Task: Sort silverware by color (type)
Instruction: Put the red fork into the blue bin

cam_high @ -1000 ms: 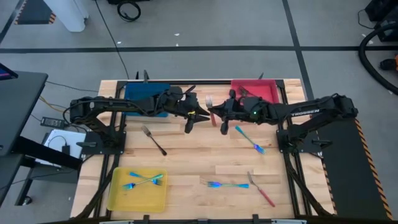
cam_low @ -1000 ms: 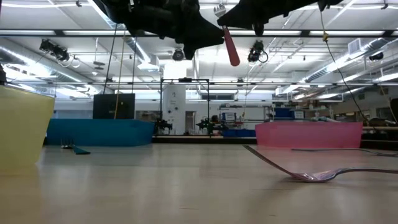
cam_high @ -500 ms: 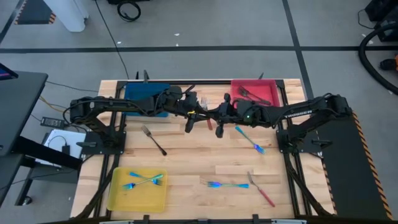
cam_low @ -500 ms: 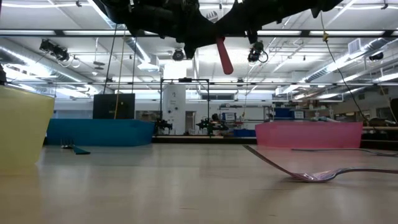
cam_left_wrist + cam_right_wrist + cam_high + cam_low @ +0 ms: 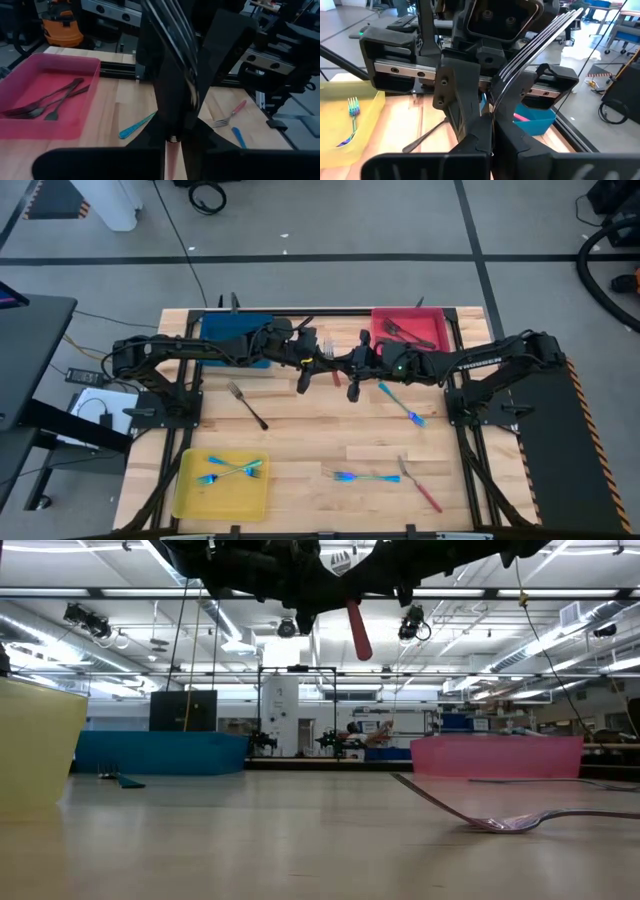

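A red-handled fork (image 5: 356,628) is up in the air between my two grippers, above the table's far middle. Its tines (image 5: 545,35) point up and its handle (image 5: 335,377) hangs down, slightly tilted. My left gripper (image 5: 318,365) reaches in from the left and my right gripper (image 5: 346,367) from the right; they meet nose to nose, both shut on the fork. Other silverware lies flat on the table: a grey fork (image 5: 246,405), a cyan utensil (image 5: 402,402), a cyan fork (image 5: 365,477) and a red-handled fork (image 5: 420,485). My left gripper has the fork's pink handle (image 5: 172,162) between its two fingers; the handle fills the narrow gap. It comes in level from the table's left, fingers across the fork. My right gripper pinches the fork's metal neck (image 5: 496,112) just below the tines, level from the table's right. The fork is lifted clear and near upright, handle end hanging free below.
A blue tray (image 5: 235,340) and a red tray (image 5: 410,328) holding dark forks sit at the far edge. A yellow tray (image 5: 222,483) with cyan forks is near left. Bare wood lies in the table's middle (image 5: 320,425).
My right gripper carried the red-handled fork toward the table's left until it met my left gripper. The hanging handle shifted left with it and tipped slightly. Over the last half second both arms stayed almost still.
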`<state>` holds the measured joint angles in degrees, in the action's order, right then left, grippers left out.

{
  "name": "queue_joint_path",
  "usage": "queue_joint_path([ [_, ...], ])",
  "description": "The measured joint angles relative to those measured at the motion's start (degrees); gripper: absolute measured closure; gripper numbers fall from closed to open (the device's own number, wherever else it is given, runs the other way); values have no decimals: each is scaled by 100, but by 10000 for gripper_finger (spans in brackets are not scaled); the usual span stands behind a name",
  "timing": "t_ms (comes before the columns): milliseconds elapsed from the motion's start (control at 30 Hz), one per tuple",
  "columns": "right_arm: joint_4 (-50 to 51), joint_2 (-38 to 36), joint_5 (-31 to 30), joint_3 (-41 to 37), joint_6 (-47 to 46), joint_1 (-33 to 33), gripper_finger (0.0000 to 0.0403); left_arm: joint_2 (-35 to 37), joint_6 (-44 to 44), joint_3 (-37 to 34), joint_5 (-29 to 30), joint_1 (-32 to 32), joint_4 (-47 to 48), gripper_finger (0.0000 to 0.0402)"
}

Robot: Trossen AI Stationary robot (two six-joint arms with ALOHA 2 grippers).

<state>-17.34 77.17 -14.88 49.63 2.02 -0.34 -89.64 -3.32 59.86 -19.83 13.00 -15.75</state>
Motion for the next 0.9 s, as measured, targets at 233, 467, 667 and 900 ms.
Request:
queue_joint_path([
  [233, -33, 0, 111, 0, 217, 0, 360, 2, 263, 0, 46, 2, 20, 370],
  [467, -15, -48, 26, -5, 254, 0, 326, 13, 449, 24, 49, 117, 280, 371],
  [667, -63, -335, -312, 0, 475, -4, 304, 55, 661, 70, 77, 519, 1195, 372],
  [900, 256, -724, -351, 2, 839, -6, 303, 407, 881, 111, 71, 1026, 2189, 369],
])
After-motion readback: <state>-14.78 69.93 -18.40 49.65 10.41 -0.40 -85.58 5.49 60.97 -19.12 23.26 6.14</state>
